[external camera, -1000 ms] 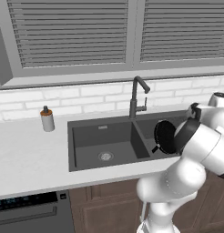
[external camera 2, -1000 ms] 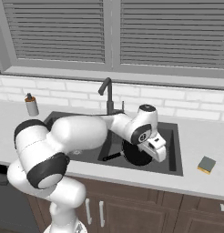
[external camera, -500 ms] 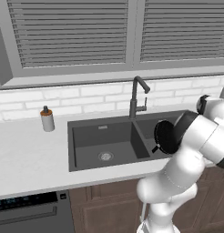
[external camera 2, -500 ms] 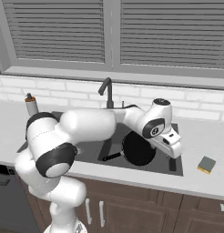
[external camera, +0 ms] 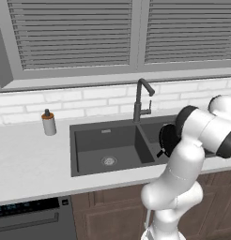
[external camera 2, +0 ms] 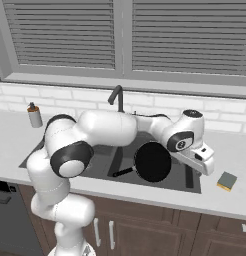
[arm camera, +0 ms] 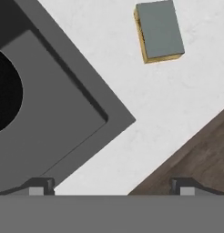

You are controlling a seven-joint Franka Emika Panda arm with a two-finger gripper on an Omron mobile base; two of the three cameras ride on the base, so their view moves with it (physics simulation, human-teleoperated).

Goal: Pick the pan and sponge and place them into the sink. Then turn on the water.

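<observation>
With the pan (external camera 2: pixel 153 161) already in the sink (external camera 2: pixel 194 186) and your hand (external camera 2: pixel 205 159) open above its right rim, the sponge (external camera 2: pixel 227 181) on the worktop (external camera 2: pixel 235 202) beyond could skid away if you descend off-centre.

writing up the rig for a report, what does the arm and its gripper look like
The arm is glossy white, built of rounded tubular segments with dark grey to black bands at the joints. The gripper is a white boxy hand; its two small grey finger tips show in the hand view. No cables are visible, but there is a round emblem on the dark wrist joint.
</observation>
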